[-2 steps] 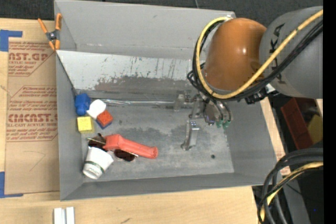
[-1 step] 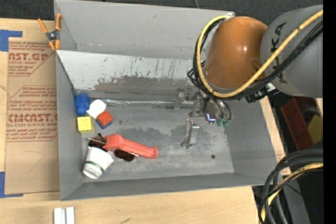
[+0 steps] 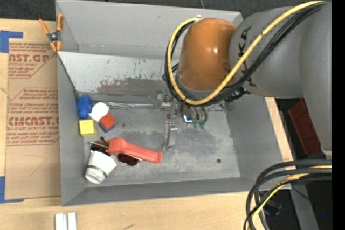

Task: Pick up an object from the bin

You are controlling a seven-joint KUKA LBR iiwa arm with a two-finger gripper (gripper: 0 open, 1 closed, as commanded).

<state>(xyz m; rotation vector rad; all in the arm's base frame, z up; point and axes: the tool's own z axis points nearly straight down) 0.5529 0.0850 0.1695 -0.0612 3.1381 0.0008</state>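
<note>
My gripper (image 3: 171,129) hangs low over the middle of the bin floor, mostly covered by the arm's orange dome. Its metal tip points down-left, just above the right end of a red-orange tool handle (image 3: 135,151) that lies flat near the front wall. I cannot see anything held in it. A small green thing (image 3: 201,124) shows just right of the gripper, half hidden under the arm. Dark brown pieces (image 3: 126,159) lie against the red handle.
A cluster sits at the bin's left: a blue piece (image 3: 83,106), a white round piece (image 3: 99,111), an orange block (image 3: 107,123), a yellow cube (image 3: 87,127) and a white cup (image 3: 99,166) on its side. The arm covers the bin's right part.
</note>
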